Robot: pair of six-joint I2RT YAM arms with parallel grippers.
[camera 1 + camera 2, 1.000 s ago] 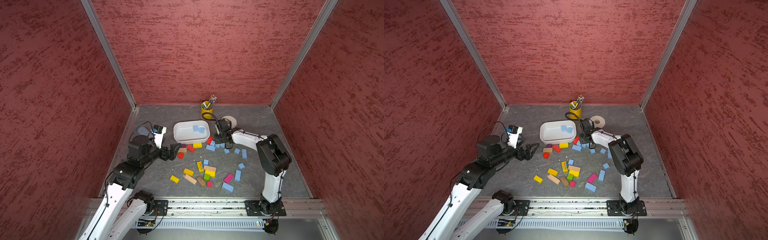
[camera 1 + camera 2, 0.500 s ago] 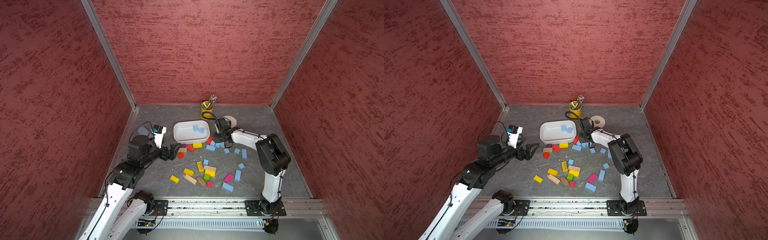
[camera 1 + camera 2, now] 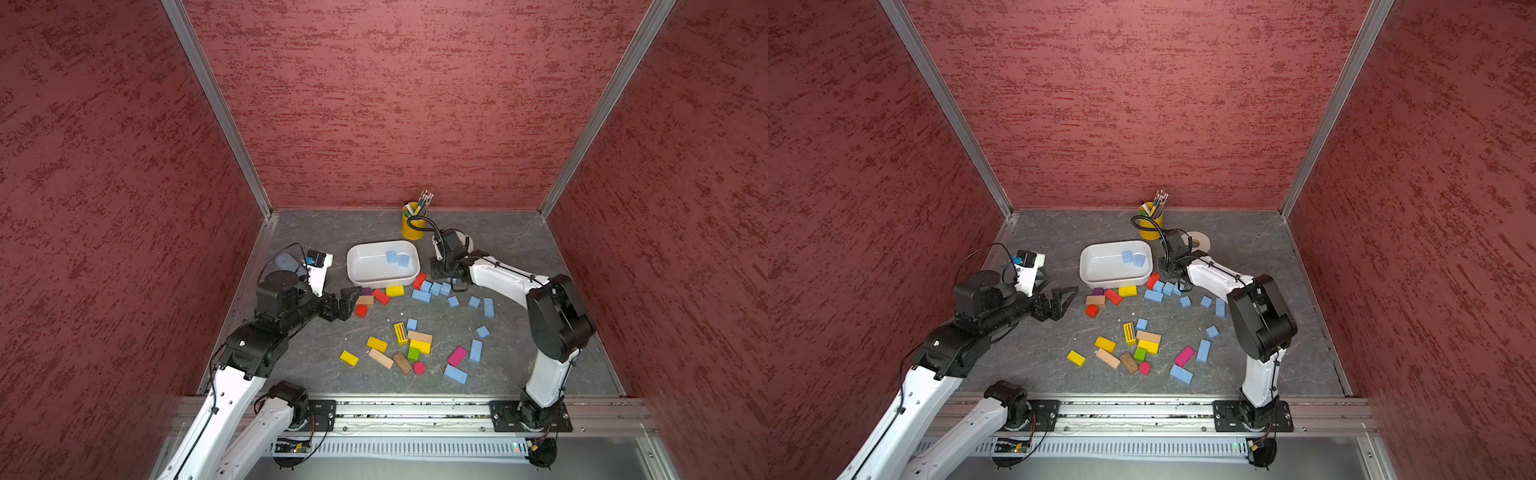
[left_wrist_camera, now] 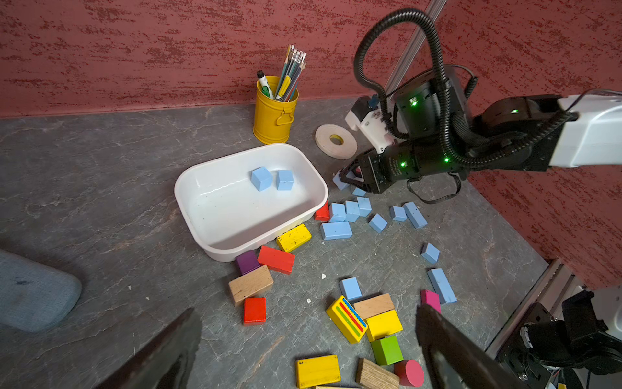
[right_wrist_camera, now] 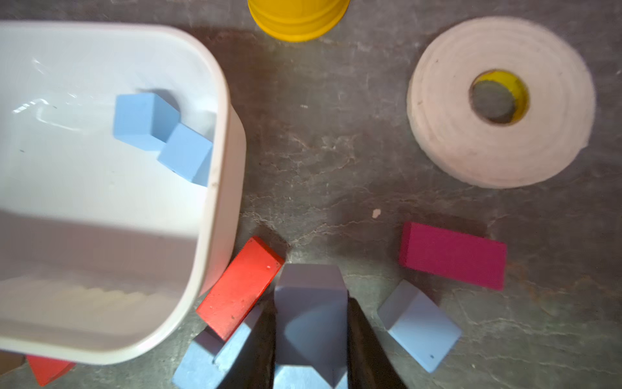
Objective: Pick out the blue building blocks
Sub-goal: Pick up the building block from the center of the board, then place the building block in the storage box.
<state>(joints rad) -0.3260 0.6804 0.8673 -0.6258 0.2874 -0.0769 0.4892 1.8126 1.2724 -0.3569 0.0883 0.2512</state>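
1. We judge the grasp to be the step in hand; the right claw (image 4: pixel 348 175) is clamped on a blue block (image 5: pixel 310 296); it is already off the desk (image 3: pixel 316 232).
2. That block sits between the fingers, beside a red block (image 5: pixel 240 286), just outside the white tray (image 3: pixel 351 270).
3. Next comes a lift over the rim, then a short carry; two blue blocks (image 3: pixel 397 258) already lie inside.
4. The left claw (image 3: pixel 350 300) stands apart, empty; other loose blue blocks (image 3: pixel 434 289) lie nearby.
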